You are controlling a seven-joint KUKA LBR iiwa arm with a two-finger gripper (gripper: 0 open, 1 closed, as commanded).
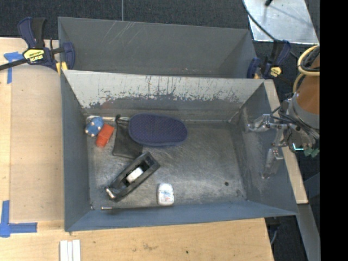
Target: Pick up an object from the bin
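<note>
My gripper (263, 145) hangs over the bin's right sloping wall, above the floor. Its two metal fingers (270, 162) stand apart, open, with nothing between them. No loose thing lies under it. Nearest is a dark blue oval pad (157, 129) at the back middle of the floor. A small white cylinder (165, 193) lies near the front edge. Left of that, a black tape dispenser (133, 175) with a white roll lies at a slant.
At the back left lie an orange block (105, 135), a small blue toy (93, 125) and a flat black piece (125, 144) partly under the blue pad. The arm comes in from the right over the bin's rim.
</note>
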